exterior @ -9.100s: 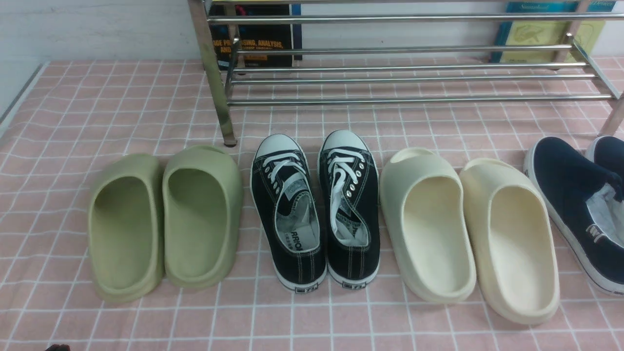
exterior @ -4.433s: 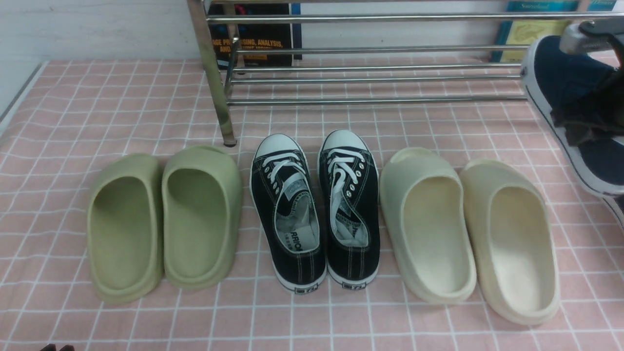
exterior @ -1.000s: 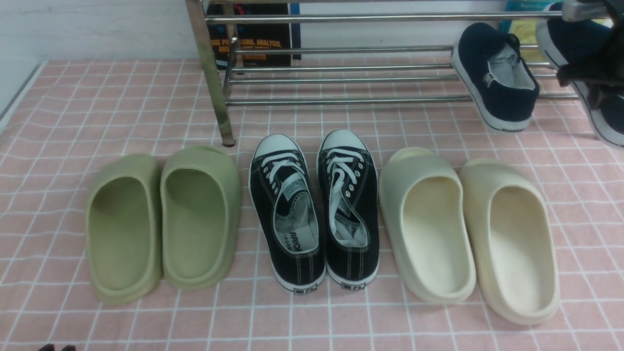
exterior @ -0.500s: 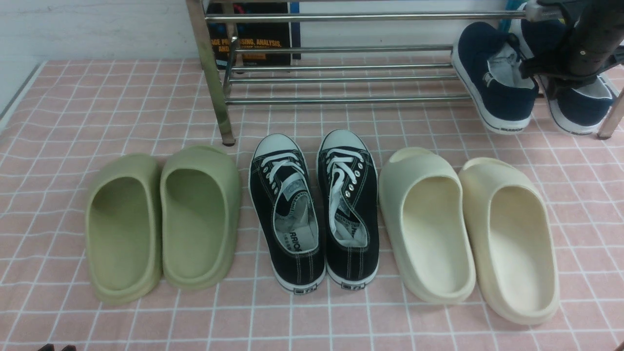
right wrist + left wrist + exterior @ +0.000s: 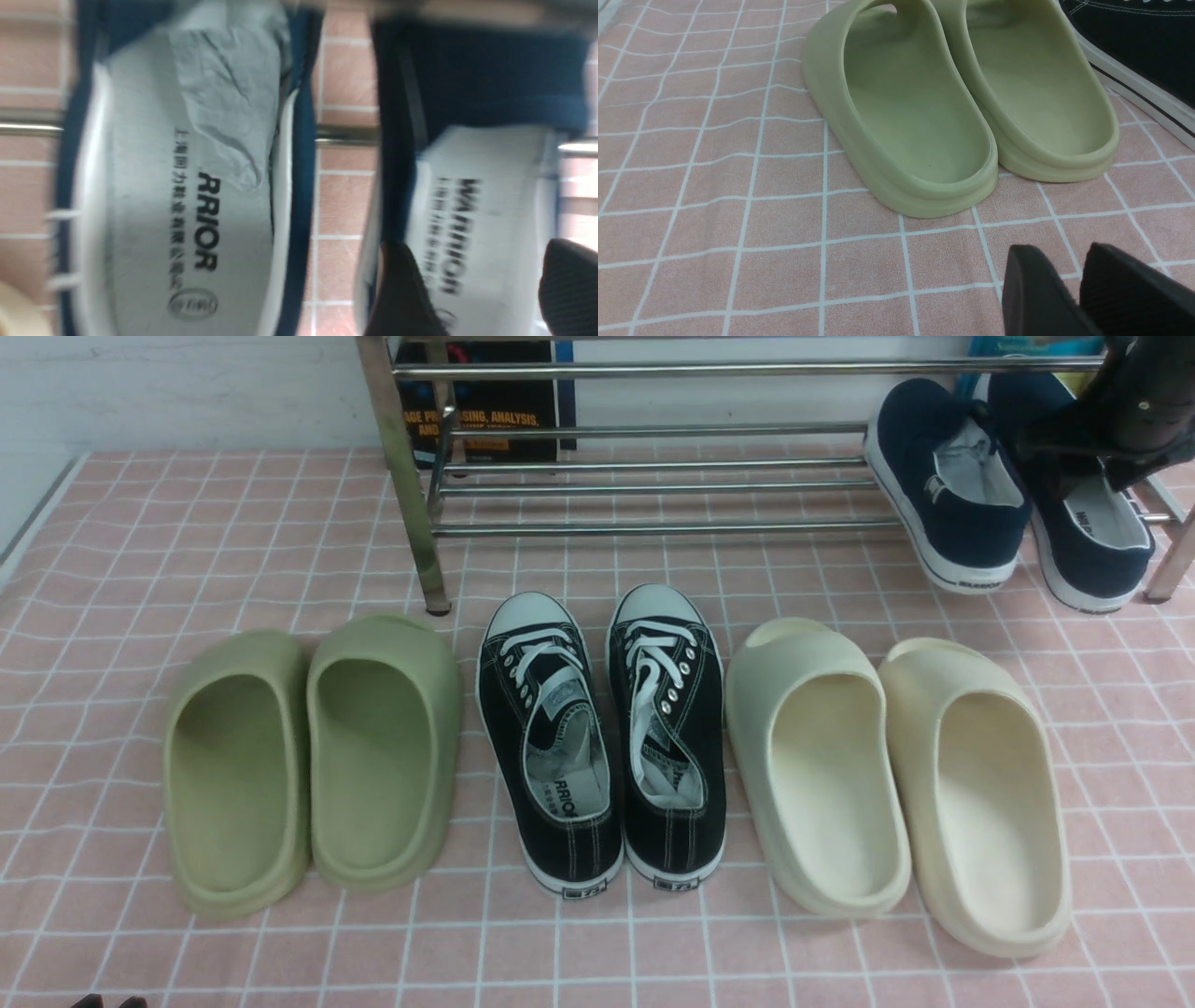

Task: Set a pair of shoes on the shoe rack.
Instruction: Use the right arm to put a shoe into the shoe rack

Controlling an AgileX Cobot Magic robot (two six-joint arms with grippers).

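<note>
— Where is the pair of navy slip-on sneakers (image 5: 943,485)?

— In the upper right of the front frame. Both sit on the lower tier of the chrome shoe rack (image 5: 653,483), at its right end. They lie side by side with toes pointing away from the camera and heels tipped down over the front bar.

— Are they touching each other?

— No. The right wrist view shows a strip of pink cloth and a rack bar between them.

— And the right hand (image 5: 486,289)?

— It is over the heel opening of the right-hand sneaker. Its two black fingers (image 5: 402,289) stand wide apart with the printed grey insole showing between them, so it is released and grips nothing. In the front frame its dark arm enters from the top right corner and covers part of that sneaker.

— The left hand (image 5: 1080,298)?

— It is a hand's width above the pink checked table (image 5: 140,541), near the heels of the olive green slides (image 5: 308,756). Its fingers are slightly parted and nothing is between them.

— What else is on the table?

— A row runs across the middle of the front frame, all heels toward the camera. The olive slides are at left, the black lace-up sneakers with white toe caps (image 5: 602,737) in the centre, and the cream foam slides (image 5: 896,775) at right. A dark book (image 5: 485,406) stands behind the rack at the top.
</note>
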